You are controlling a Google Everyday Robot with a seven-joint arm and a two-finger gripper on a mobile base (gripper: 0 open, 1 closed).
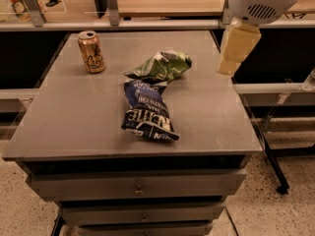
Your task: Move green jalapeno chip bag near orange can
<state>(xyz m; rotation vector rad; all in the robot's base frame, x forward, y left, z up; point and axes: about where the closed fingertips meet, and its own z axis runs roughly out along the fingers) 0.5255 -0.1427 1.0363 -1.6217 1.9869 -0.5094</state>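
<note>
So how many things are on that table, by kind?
Chip bags: 2, green bag and blue bag
Cans: 1, orange can
Total: 3
The gripper hangs by the right edge of the table.

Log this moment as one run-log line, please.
end effector: above right edge of table | green jalapeno chip bag: mid-table, ungrasped, touching blue bag | orange can: upright, back left

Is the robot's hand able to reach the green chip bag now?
Probably yes. The hand hangs over the table's right side, to the right of the green jalapeno chip bag, with nothing standing between them.
</note>
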